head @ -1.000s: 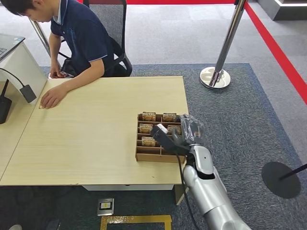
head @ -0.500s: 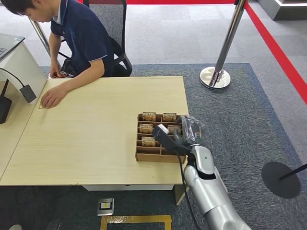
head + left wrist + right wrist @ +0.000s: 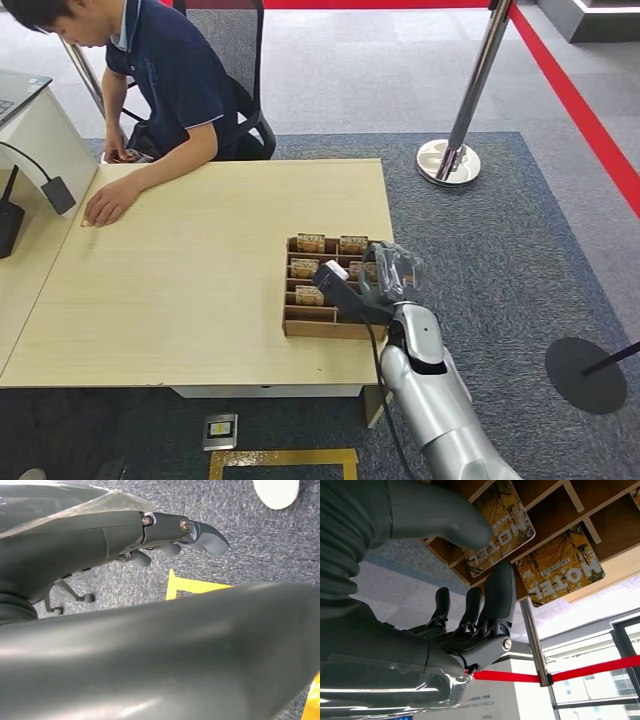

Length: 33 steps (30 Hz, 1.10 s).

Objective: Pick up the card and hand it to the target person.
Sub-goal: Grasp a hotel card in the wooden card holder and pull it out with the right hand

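I am holding the right hand [image 3: 385, 270] over the wooden card tray [image 3: 302, 324], thumb and fingers [image 3: 497, 597] closing around a hotel card [image 3: 501, 525]. Whether they are already pinching it, I cannot tell. The left hand [image 3: 162, 530] is hanging, fingers slightly curled, holding nothing.

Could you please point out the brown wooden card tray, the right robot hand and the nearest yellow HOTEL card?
brown wooden card tray [image 3: 309, 326]: head view, front wall.
right robot hand [image 3: 381, 272]: head view, middle.
yellow HOTEL card [image 3: 501, 517]: right wrist view, printed face.

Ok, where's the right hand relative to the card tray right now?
In the head view the right hand is over the right side of the wooden card tray, near the table's right edge; the right wrist view shows its fingers at a hotel card.
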### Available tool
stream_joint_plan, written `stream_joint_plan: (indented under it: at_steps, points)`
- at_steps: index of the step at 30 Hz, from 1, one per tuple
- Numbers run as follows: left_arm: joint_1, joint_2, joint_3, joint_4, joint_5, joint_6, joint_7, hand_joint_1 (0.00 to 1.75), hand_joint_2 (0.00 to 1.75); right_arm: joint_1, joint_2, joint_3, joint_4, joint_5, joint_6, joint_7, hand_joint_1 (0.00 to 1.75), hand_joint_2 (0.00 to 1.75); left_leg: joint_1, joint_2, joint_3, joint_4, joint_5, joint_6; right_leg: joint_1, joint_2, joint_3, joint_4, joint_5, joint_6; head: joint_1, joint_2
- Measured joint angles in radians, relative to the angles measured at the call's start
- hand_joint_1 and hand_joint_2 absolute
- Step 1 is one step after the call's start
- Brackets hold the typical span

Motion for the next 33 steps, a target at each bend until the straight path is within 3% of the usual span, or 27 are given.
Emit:
stream_joint_plan:
  at_steps: [33]
  points:
    - [0.0, 0.0, 0.024, 0.0, -0.002, 0.002, 0.006, 0.0, 0.0, -0.049, 0.008, 0.0, 0.064, -0.006, 0.001, 0.001, 0.87, 1.75, 0.0, 0.0, -0.001, 0.0, 0.0, 0.0, 0.0, 0.0, 0.0, 0.0, 0.0, 0.0, 0.0, 0.0]
